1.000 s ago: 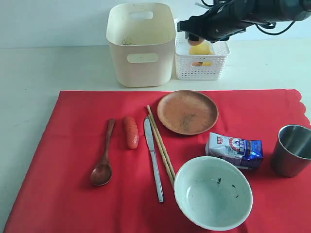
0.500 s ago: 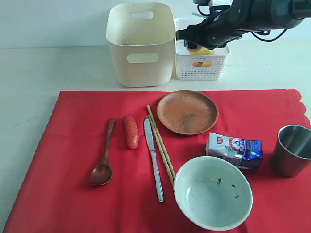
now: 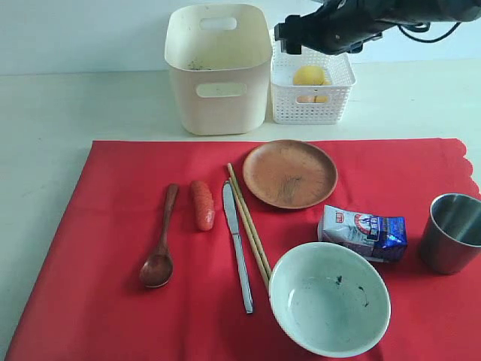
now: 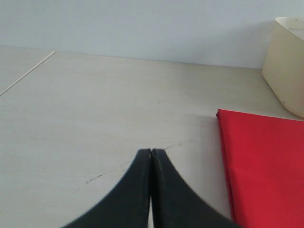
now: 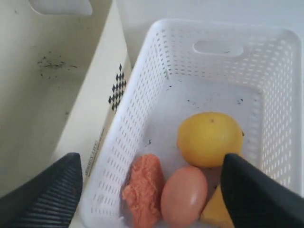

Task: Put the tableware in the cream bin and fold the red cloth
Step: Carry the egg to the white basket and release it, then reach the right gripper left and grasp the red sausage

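**Done with the food; on to the tableware**

Lets go of a pinkish-orange food item with the right gripper: a second ago pinched over the white basket just right of the cream bin, now lying loose inside that basket beside a yellow fruit; leaves that gripper spread wide, holding nothing, lifted clear above the basket.

Keeps the left gripper pressed together and empty, well above bare worktop left of the cream bin, near a corner of the red cloth.

Amounts to one stray food item cleared away, probably; puts no tableware into the cream bin as far as can be seen.

Leaves everything of the task in front of the cream bin, resting on the flat, unfolded cloth: round brown plate nearest; wooden chopsticks, steel knife and wooden spoon farther forward; pale bowl farthest; steel cup well off to the right.

Calls next, most likely, for sending the freed right gripper to the plate or the cup; folding only after clearing the cloth, milk carton and sausage included.
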Robot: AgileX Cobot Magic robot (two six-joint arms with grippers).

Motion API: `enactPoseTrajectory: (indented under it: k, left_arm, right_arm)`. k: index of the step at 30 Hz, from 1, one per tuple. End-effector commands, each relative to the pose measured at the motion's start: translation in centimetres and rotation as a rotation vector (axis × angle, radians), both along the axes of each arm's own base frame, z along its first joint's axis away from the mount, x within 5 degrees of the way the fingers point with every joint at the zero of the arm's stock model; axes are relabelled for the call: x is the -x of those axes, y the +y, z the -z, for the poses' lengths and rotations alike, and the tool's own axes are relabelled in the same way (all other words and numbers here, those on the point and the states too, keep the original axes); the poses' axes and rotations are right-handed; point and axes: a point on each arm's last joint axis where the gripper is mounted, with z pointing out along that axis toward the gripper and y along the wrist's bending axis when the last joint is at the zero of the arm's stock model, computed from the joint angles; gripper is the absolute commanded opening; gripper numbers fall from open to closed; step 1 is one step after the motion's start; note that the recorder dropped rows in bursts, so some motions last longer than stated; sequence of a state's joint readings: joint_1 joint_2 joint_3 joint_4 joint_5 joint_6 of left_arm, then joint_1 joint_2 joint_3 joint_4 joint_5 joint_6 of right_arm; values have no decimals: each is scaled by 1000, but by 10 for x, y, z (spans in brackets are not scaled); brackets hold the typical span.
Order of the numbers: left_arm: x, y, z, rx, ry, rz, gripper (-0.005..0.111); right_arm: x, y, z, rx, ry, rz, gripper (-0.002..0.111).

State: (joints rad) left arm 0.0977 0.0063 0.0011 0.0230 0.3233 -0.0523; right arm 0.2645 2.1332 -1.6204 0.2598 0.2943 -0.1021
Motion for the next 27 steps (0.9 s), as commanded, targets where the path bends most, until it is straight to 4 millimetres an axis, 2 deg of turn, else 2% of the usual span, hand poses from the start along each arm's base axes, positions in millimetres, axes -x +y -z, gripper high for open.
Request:
enactPoseTrajectory:
  k: [1, 4, 7, 14, 17, 20, 22, 27]
  left_arm:
    - [0, 0, -1, 3, -12, -4, 2]
    - [0, 0, -1, 3, -12, -4, 2]
    - [0, 0, -1, 3, -12, -4, 2]
    - [0, 0, -1, 3, -12, -4, 2]
    - [0, 0, -1, 3, -12, -4, 2]
    - [0, 0, -1, 3, -12, -4, 2]
    - [0, 0, -1, 3, -12, -4, 2]
    - [0, 0, -1, 3, -12, -4, 2]
  right_arm:
    - [16, -2, -38, 42, 24, -53, 75]
    - [30, -4, -56, 60, 81, -80, 75]
    - [45, -6, -71, 84, 142, -119, 69]
    - [75, -8, -99, 82, 241, -211, 25]
    - [91, 3, -98, 83, 265, -273, 12]
    - [110, 23, -87, 107, 294, -344, 4]
    - [122, 40, -77, 120, 314, -392, 0]
    - [146, 80, -50, 151, 353, -496, 0]
